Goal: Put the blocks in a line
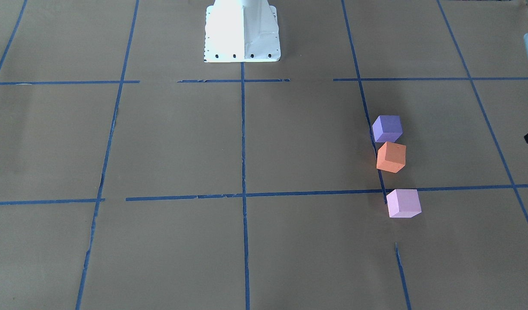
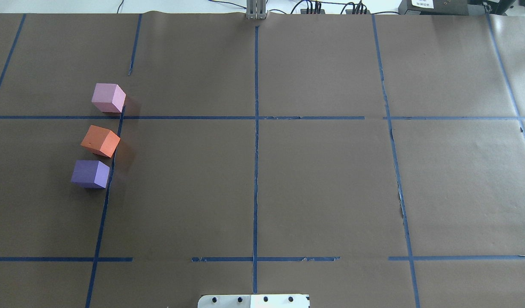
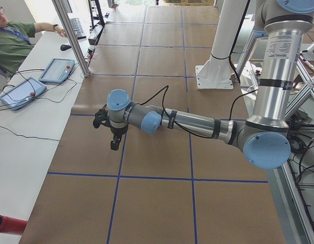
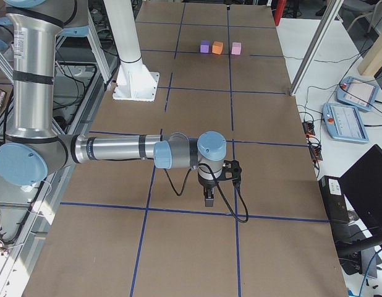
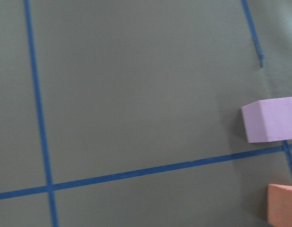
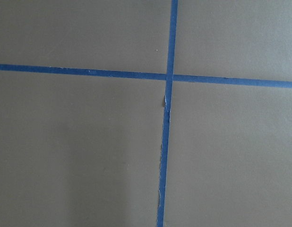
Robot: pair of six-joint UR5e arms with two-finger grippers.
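Three cubes stand in a rough line along a blue tape line on the robot's left side of the table: the violet-purple block [image 2: 90, 173] nearest the robot, the orange block [image 2: 100, 140] in the middle and slightly turned, and the pale pink block [image 2: 108, 97] farthest. In the front-facing view they are purple [image 1: 387, 128], orange [image 1: 391, 157] and pink [image 1: 403, 203]. The left wrist view shows the pink block [image 5: 270, 119] and a corner of the orange one [image 5: 283, 202]. My left gripper [image 3: 115, 145] hangs above the paper; I cannot tell whether it is open or shut. My right gripper [image 4: 209, 197] hangs far from the blocks; I cannot tell its state either.
The white robot base [image 1: 242, 34] stands at the table's middle edge. Blue tape lines [image 2: 256, 149] divide the brown paper. An operator [image 3: 9, 40] and teach pendants [image 3: 58, 70] are at a white side bench. Cables and pendants [image 4: 355, 120] lie beside the table.
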